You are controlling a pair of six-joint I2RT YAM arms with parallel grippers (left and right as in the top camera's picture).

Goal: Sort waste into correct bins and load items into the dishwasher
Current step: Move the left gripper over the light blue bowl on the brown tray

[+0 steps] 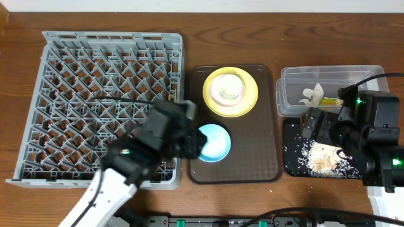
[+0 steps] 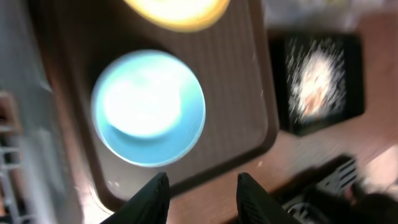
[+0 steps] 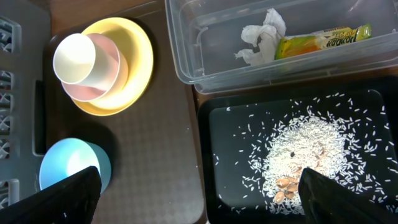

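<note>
Our left fingers (image 2: 155,198) are spread and empty, close by the light blue bowl (image 2: 149,109) on the brown serving tray (image 2: 236,74). Our right fingers (image 3: 68,199) are spread wide above the black tray (image 3: 230,186) of rice crumbs (image 3: 311,140). The crumpled tissue (image 3: 261,37) and snack wrapper (image 3: 320,40) lie in the clear tub (image 3: 180,68). The cream cup (image 3: 74,57) sits on the yellow plate (image 3: 140,56).

the brown wooden table (image 1: 126,16) in front of me has four things right on it. the big grey plastic rack with pegs (image 1: 95,82) sits on my left. just beside it lies the brown flat serving tray (image 1: 252,145). on my right, the clear plastic tub (image 1: 328,69) sits farther from me, and the black flat tray (image 1: 293,157) is just beside it, nearer to me.
</note>
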